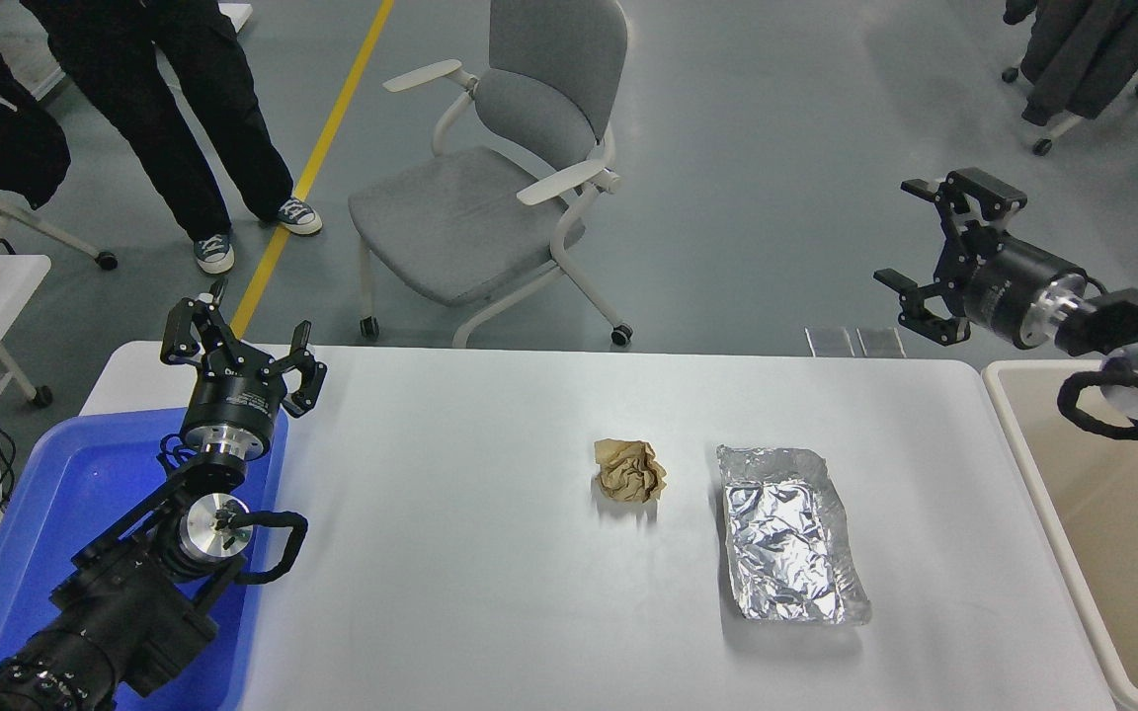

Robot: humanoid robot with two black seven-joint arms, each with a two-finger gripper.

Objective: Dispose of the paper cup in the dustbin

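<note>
The paper cup is not in view anywhere on the table or in a gripper. The beige dustbin stands against the table's right end, only part of it in the picture. My right gripper is open and empty, raised above the table's far right corner, to the left of the bin. My left gripper is open and empty, parked at the lower left over the far corner of the blue tub.
A crumpled brown paper ball lies mid-table. A crinkled silver foil bag lies right of it. A blue plastic tub sits at the left end. A grey chair and a standing person are beyond the table.
</note>
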